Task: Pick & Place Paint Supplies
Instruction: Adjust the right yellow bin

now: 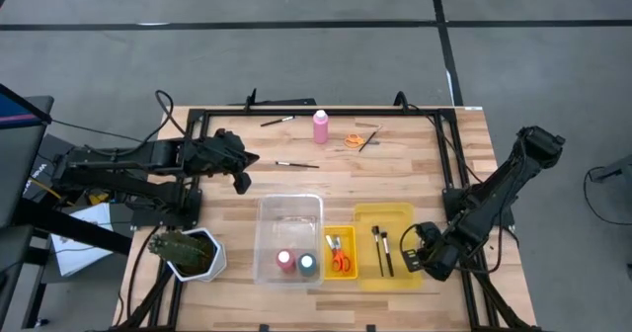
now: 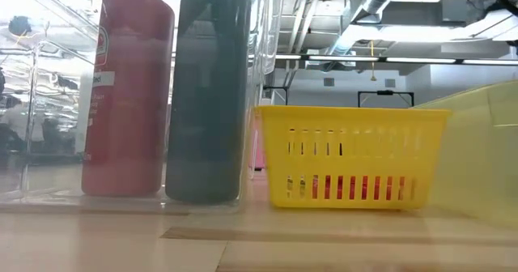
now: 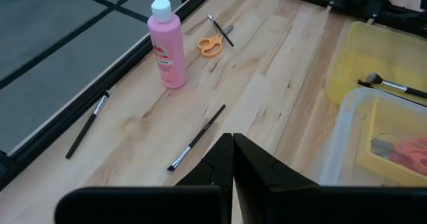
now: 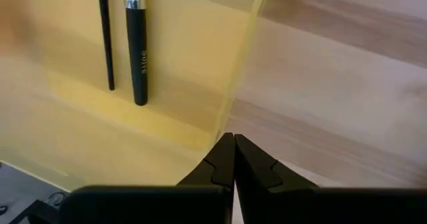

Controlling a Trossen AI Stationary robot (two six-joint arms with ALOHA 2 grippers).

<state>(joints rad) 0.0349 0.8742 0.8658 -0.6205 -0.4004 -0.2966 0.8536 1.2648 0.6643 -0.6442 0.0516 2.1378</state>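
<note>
Pink bottle [image 1: 320, 125] upright beside orange scissors [image 1: 353, 140]

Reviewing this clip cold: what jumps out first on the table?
The pink paint bottle stands upright near the table's far edge, with orange-handled scissors and loose paintbrushes lying around it. Toward the near edge, a clear bin holds two paint bottles, and a small yellow basket beside it holds red-handled scissors. Both grippers are shut and empty: left gripper by the loose brushes, right gripper at the yellow bin.
</note>
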